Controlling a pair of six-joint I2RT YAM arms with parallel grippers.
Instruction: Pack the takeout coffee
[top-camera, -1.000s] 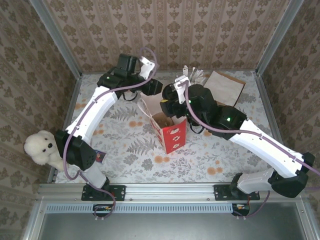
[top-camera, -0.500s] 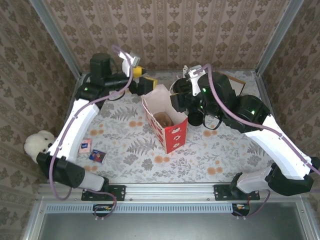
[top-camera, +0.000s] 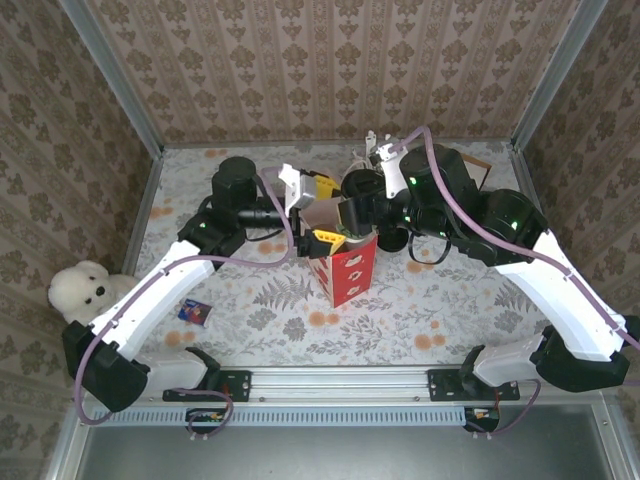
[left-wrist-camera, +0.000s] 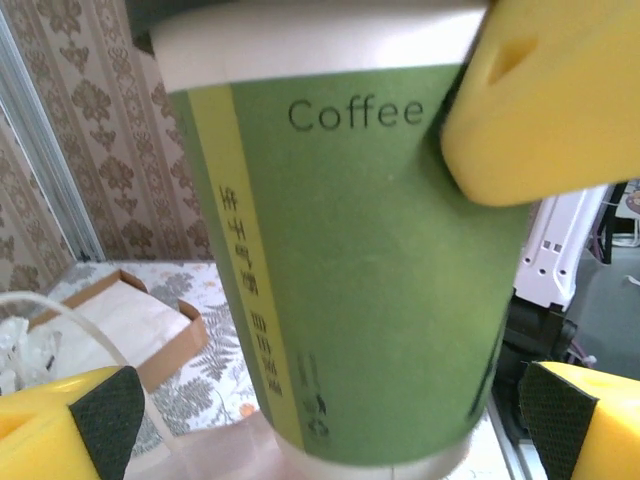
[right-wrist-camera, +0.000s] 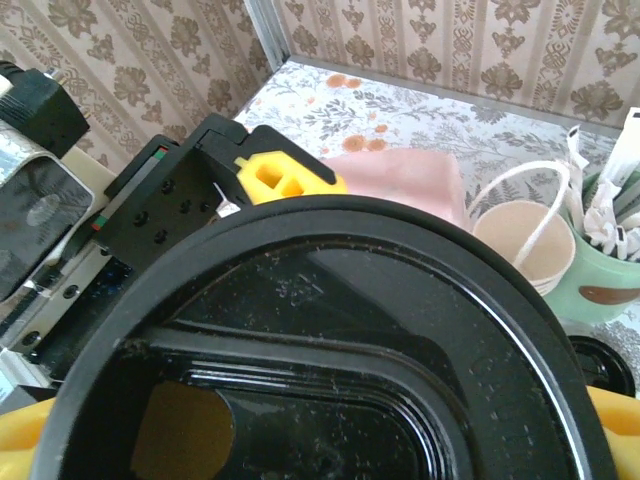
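White plush toy (top-camera: 85, 290) at the left edge of the counter (top-camera: 250, 335), red gift bag (top-camera: 348, 270) mid-counter, left tool (top-camera: 323, 211) spread wide around the upright takeout coffee (left-wrist-camera: 350, 280) there, not touching it, right tool (right-wrist-camera: 320, 430) gripping a black lid (right-wrist-camera: 330, 300) over its top

Green round paper takeout coffee cup (left-wrist-camera: 350, 280): smooth matt paper wall with printed lettering; pale rolled rim.
Black round plastic lid (right-wrist-camera: 330, 330): glossy, marked with fine scratches and dust specks.
Red and white paper gift bag (top-camera: 350, 275): smooth card paper with a slight sheen.
Floral table covering (top-camera: 260, 310): printed, flat and matt, cloth-like.
White fluffy soft toy (top-camera: 85, 290): plush with a fuzzy pile.
Brown shallow cardboard tray (left-wrist-camera: 180, 350): rough matt cardboard, with white paper lying in it.
Silver frame rail (top-camera: 340, 382): brushed metal with a dull shine.
White shell of the left arm (top-camera: 170, 275): smooth, glossy plastic.
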